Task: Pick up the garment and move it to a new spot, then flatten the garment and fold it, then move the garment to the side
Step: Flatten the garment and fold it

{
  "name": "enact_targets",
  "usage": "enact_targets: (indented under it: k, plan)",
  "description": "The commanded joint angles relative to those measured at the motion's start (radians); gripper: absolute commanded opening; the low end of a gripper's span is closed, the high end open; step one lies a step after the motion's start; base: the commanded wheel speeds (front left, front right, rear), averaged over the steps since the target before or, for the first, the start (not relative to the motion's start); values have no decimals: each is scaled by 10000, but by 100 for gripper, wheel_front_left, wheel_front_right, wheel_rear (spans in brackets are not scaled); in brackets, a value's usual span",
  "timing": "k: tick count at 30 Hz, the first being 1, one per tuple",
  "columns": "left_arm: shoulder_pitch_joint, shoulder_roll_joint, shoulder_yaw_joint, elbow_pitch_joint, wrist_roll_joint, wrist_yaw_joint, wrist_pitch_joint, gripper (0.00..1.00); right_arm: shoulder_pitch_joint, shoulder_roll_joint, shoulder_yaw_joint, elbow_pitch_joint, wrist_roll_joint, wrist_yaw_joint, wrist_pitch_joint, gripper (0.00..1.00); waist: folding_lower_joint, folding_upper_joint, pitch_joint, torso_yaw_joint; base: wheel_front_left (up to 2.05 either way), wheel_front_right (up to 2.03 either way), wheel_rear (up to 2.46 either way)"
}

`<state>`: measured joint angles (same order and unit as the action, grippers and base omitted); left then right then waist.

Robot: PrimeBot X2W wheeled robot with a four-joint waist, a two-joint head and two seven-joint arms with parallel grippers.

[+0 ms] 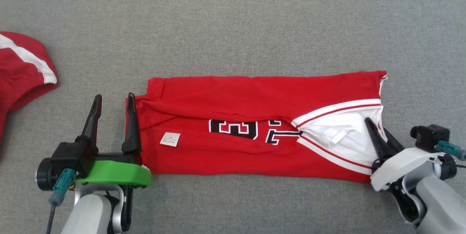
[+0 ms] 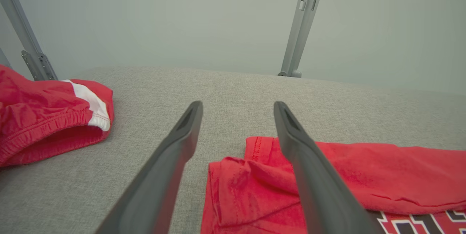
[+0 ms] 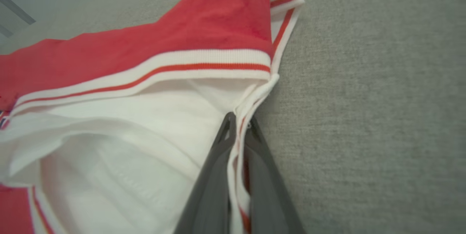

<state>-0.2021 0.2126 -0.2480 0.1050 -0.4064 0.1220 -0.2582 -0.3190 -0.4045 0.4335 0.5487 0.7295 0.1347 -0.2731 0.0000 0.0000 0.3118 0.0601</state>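
Head view: the red garment (image 1: pixel 255 95), folded into a long strip, lies across the grey desk (image 1: pixel 233 19), nearer its front edge. The left pincer (image 1: pixel 114 96) stands open at the hem end.

Left wrist view: one of its fingers (image 2: pixel 171 161) is over bare desk, the other over the hem.

Right wrist view: the right pincer (image 3: pixel 238 119) is clamped on the garment's striped white neck edge.

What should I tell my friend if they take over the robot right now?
Right gripper: shut on the collar trim of the jersey.
Left gripper: open, straddling the jersey's hem end, nothing held.
The jersey lies folded into a long strip on the grey surface; a second red garment sits far left.
Done: flattened, first fold. Left: probably fold the collar end across, move it aside.
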Motion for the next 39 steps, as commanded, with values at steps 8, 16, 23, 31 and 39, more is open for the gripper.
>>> enact_targets:
  k: [8,16,23,31,39]
  plan:
    - [-140,15,97,-69,153,-32,-69,100,524,-1337,-1858,-334,-33,-52,81,0,0,0,128,-366,0,0,0]
    - [-169,63,171,-93,171,-54,-70,100,670,-1875,-2309,-1276,-279,-49,72,0,0,0,152,-628,0,0,0]
    - [-92,119,139,-24,181,-61,-70,100,221,-1675,-1483,-3932,-375,-46,502,0,0,0,2,-839,0,0,0]
    - [-257,40,-12,86,139,-167,-70,100,-393,-352,-77,-6214,-859,-41,1926,0,0,0,-93,-637,0,0,0]
    - [-400,-203,-74,131,127,-221,-70,100,-922,1349,1708,-5838,-1008,-41,2351,0,0,0,44,-67,0,0,0]
